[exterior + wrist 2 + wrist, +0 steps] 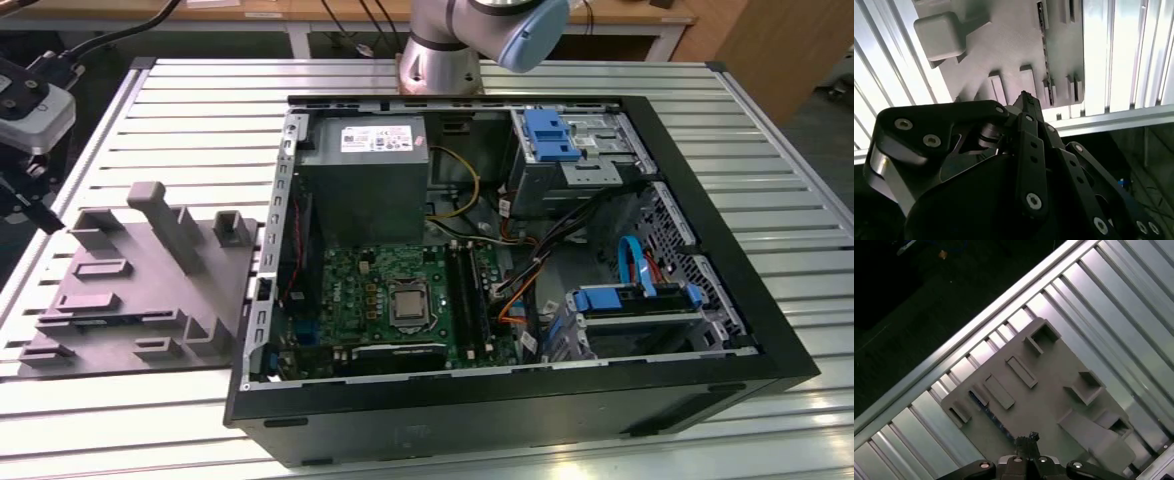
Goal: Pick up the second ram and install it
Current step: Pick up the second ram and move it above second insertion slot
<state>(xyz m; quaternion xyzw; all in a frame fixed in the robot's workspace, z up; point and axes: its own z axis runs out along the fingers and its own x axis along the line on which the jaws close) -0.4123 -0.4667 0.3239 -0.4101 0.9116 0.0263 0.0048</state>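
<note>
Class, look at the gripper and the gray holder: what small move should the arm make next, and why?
Probably ease down toward the memory stick: it lies in a slot of the gray holder, and the gripper hangs above the holder, not touching it.

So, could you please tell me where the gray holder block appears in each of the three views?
Exterior view: the gray holder block lies on the ribbed table, on the exterior view's left of the computer case.
Second wrist view: the block lies beyond the gripper.
First wrist view: the block lies beyond the gripper.
Shared landmark: the ribbed table.
</note>
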